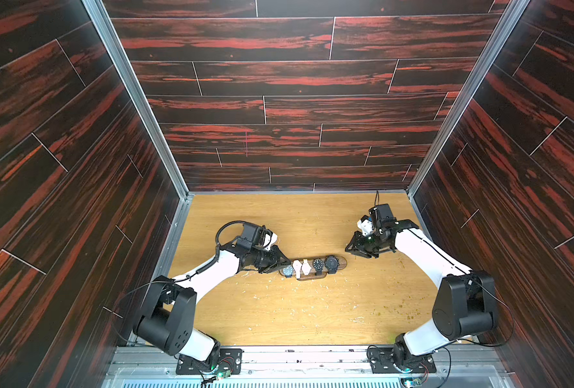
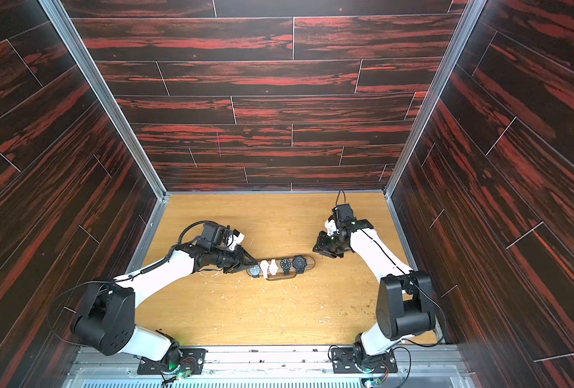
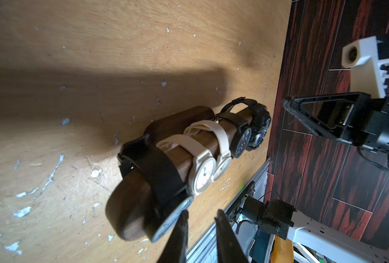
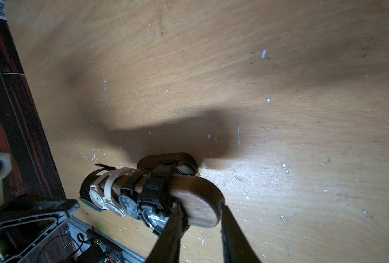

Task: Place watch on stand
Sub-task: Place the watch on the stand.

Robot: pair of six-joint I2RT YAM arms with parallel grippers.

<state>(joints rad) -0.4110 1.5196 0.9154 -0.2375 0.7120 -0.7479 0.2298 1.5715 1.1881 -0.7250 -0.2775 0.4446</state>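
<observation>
The dark-brown wooden stand (image 1: 342,262) lies across the table's middle and carries several watches. A dark-strapped watch (image 1: 288,270) with a grey face sits on its left end, seen close in the left wrist view (image 3: 157,173). Beside it sit two white watches (image 1: 301,267), then two black ones (image 1: 326,263). My left gripper (image 1: 286,260) is at that left end, open a little (image 3: 201,213). One finger (image 3: 182,227) is beside the grey face's rim and nothing is between the jaws. My right gripper (image 1: 347,250) is open just off the right end. That rounded end (image 4: 202,214) shows between its fingertips; contact is unclear.
Dark red-and-black wood-pattern walls (image 1: 77,201) close in the table on three sides. An aluminium rail (image 1: 295,356) with both arm bases runs along the front. White chips and scratches (image 1: 279,295) dot the tan tabletop (image 1: 279,218).
</observation>
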